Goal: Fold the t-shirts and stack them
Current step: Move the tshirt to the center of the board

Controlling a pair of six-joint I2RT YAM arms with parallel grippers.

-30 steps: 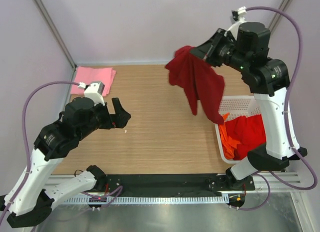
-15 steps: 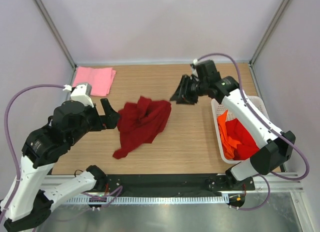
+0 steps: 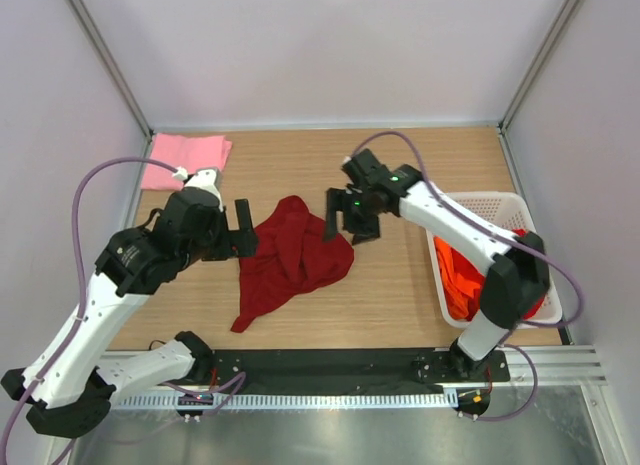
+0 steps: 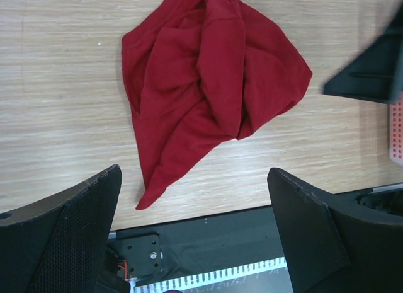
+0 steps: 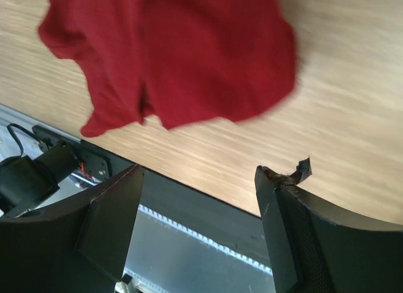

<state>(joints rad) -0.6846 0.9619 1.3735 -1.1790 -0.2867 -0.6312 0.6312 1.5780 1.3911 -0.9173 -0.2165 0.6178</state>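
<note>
Lying crumpled on the table, dark red t-shirt runs diagonally far-right to near-left, narrow tail pointing at the near-left edge. It no longer hangs from right gripper as a second ago; those jaws stand apart, empty, just beside its right edge. Also empty, left gripper gapes wide.

Inventory, by kind:
- Soft plain cloth t-shirts, four in all:
  - one dark red t-shirt, crumpled, mid-table
  - one light pink t-shirt, folded, far left corner
  - one orange t-shirt, in the basket
  - one bright red t-shirt, in the basket, mostly hidden by the right arm
- White plastic slotted basket: one, at the right edge.
- Light wooden table: one.
- White-and-black robot arms: two.
- Black two-finger claws, two: left claw and right claw.
</note>
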